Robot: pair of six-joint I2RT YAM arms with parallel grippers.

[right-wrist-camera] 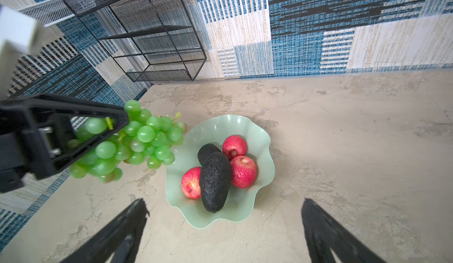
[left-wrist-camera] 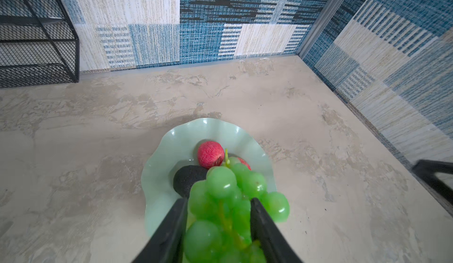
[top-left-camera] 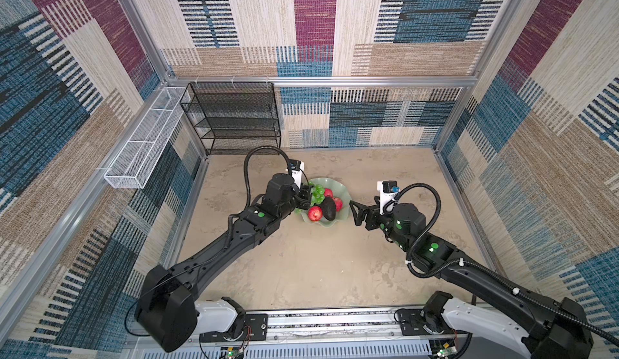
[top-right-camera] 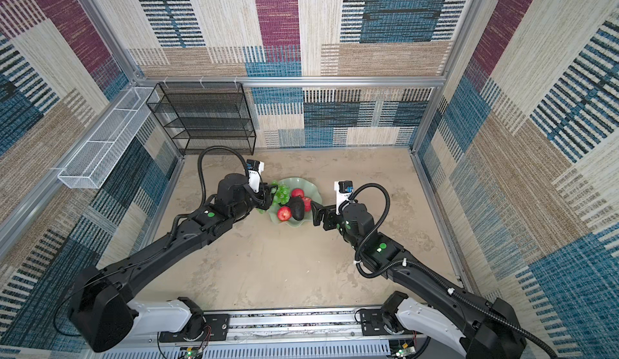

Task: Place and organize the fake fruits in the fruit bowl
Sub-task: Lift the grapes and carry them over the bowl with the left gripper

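Right wrist view: the fruit bowl (right-wrist-camera: 262, 136) is seen resting on the table (right-wrist-camera: 343, 151), near its middle and somewhat toward the far edge. Five fruits are held in it. One avocado (right-wrist-camera: 215, 182) is laid lengthwise across the middle of the bowl, and the second avocado (right-wrist-camera: 207, 150) is partly hidden behind it, touching it. One apple (right-wrist-camera: 191, 182) is pressed against one flank of the front avocado. A second apple (right-wrist-camera: 243, 171) and a third apple (right-wrist-camera: 234, 146) are set against the other flank, touching each other.

The bunch of grapes (right-wrist-camera: 142, 139) is not yet laid in the bowl. It is clamped between the fingers of the left gripper (left-wrist-camera: 219, 201) and is hung at the bowl's left rim, partly over it; whether the rim is touched cannot be told. The right gripper (top-left-camera: 355, 213) is spread wide with nothing in it and is held well above the table, toward the bowl's right side.

At the table's far left corner a black mesh rack (top-left-camera: 231, 116) is stood, and a white mesh basket (top-left-camera: 140, 153) is fixed to the left wall beside it.
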